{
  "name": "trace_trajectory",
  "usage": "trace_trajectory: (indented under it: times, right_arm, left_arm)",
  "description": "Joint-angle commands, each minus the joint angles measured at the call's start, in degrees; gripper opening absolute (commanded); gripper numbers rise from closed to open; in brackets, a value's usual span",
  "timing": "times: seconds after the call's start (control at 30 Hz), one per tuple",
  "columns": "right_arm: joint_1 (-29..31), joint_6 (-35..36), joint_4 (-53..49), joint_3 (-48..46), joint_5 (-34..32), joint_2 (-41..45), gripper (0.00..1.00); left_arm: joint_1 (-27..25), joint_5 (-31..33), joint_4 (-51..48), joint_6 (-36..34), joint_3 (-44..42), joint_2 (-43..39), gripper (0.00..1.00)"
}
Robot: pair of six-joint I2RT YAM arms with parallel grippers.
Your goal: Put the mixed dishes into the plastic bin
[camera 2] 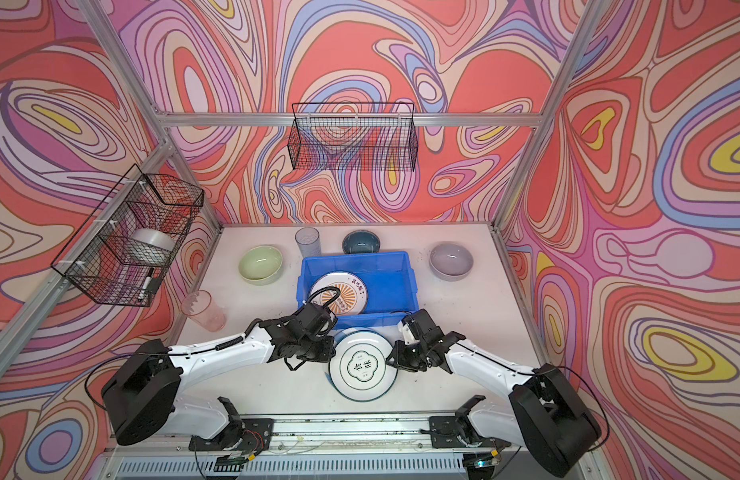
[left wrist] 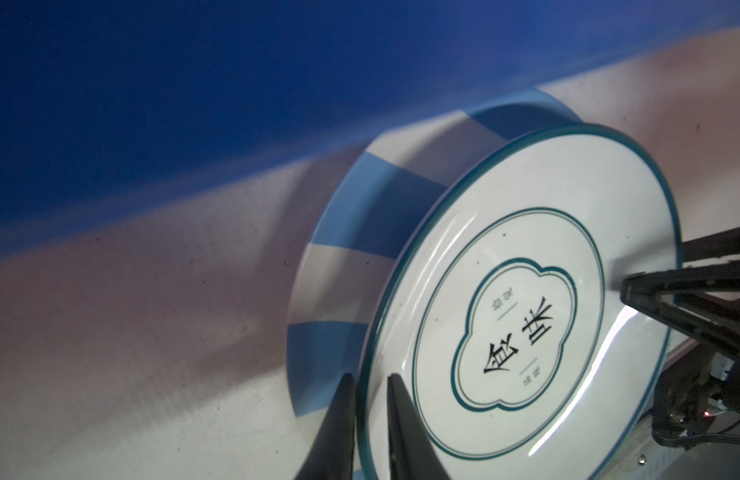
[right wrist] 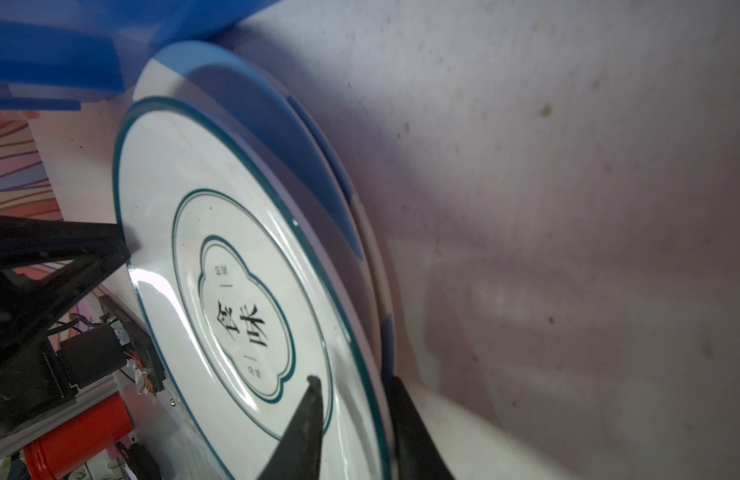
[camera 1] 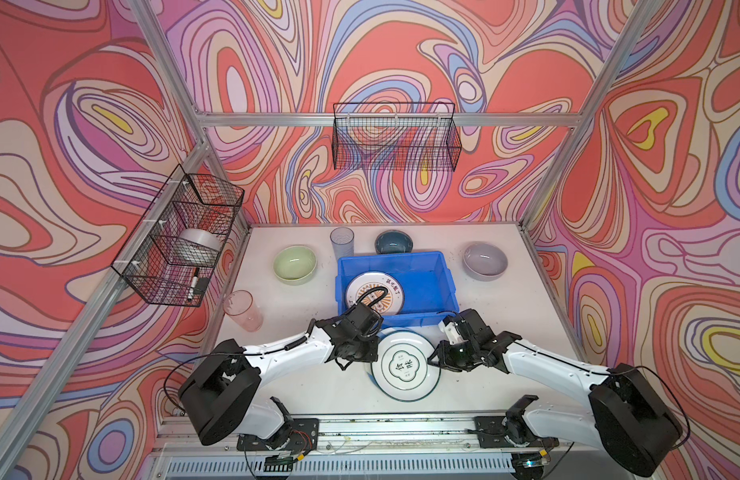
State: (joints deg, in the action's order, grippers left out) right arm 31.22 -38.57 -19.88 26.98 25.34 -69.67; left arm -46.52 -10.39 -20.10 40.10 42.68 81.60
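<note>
**Both claws at the teal-rimmed plate, one plate in the bin**

- left gripper (left wrist: 371, 378): jaws straddle the left rim of the teal-rimmed plate (camera 1: 405, 365), one finger over the face, one outside the edge, gap narrow. Can't tell if it actually bites
- right gripper (right wrist: 355, 382): same on the opposite rim, one finger on the plate face, the other under the edge. Set close, real clamp not confirmable either
- teal-rimmed plate sits over the striped plate (left wrist: 351, 216), offset so a crescent of blue-white stripes shows. Resting on it or lifted clear: can't tell
- both plates are on the table (camera 1: 505, 316), just beside the near wall of the bin (camera 1: 434, 286), outside it
- in the bin: only the orange-black plate (camera 1: 395, 297), flat on the floor, left half
- outside, on the table: pale green bowl (camera 1: 294, 264) left of the bin, clear tumbler (camera 1: 342, 243) and dark blue bowl (camera 1: 394, 242) behind it, lavender bowl (camera 1: 484, 261) to its right, pink tumbler (camera 1: 242, 310) near the left edge
</note>
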Motion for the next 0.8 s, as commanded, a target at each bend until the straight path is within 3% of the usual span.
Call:
trace_trajectory:
  times: [0.0,0.43,0.77]
  right_arm:
    - [0.31,-0.36,1.41,0.22,1.55,0.56,0.24]
    - [0.29,1.25,-6.29,4.83,-1.20,3.40,0.16]
    - [0.27,3.15,-12.85,8.64,-3.85,4.23,0.08]
  left_arm:
    - [-0.82,-2.04,-2.71,1.02,-0.40,1.85,0.18]
    - [-1.20,-3.04,-2.29,0.42,1.20,3.86,0.18]
    - [-1.20,-2.64,-4.52,-0.49,3.40,0.91,0.27]
